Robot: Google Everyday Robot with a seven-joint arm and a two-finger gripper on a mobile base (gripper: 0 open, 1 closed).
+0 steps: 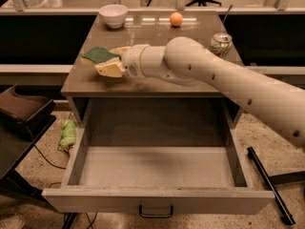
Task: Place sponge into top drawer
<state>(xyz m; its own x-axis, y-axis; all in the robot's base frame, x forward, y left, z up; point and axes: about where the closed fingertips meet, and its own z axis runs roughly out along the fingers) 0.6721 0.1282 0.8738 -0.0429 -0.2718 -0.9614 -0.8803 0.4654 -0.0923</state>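
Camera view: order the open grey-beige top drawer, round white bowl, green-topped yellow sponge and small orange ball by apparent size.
1. Open grey-beige top drawer.
2. Round white bowl and green-topped yellow sponge look alike; the bowl is farther, so unranked.
3. Small orange ball.
The gripper is holding the sponge, above the left of the tabletop.

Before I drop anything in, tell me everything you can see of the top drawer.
The top drawer is wide, shallow and grey-beige, with a flat front panel and a small dark handle low at its centre. It stands pulled out toward the camera, level, with nothing inside. The gripper is in the air over the table, holding the sponge, touching no part of the drawer.
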